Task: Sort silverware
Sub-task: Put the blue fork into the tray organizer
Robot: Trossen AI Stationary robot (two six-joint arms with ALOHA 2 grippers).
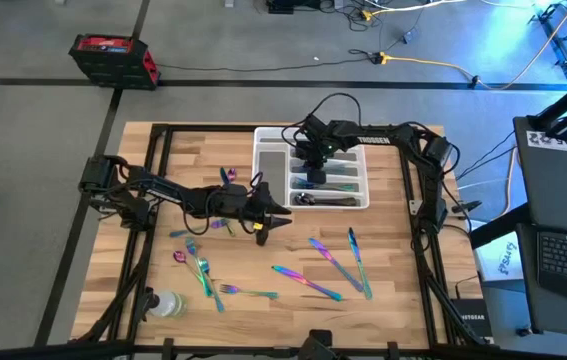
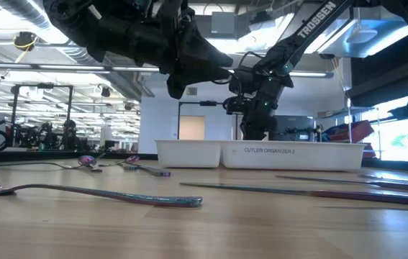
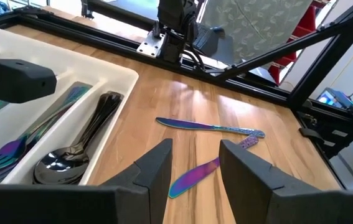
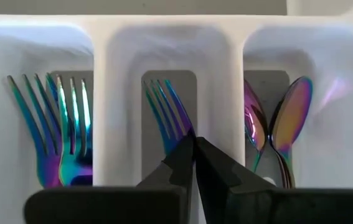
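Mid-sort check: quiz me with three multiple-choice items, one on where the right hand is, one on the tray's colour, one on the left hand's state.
1. The right hand is: A beside the table; B over the tray; C low on bare wood.
2. The tray is: A white; B black; C red.
3. The left hand is: A shut, empty; B shut on something; C open, empty.
Key: B, the high view shows it above the compartments; A, its walls are white in every view; C, its fingers stand apart with nothing between them.
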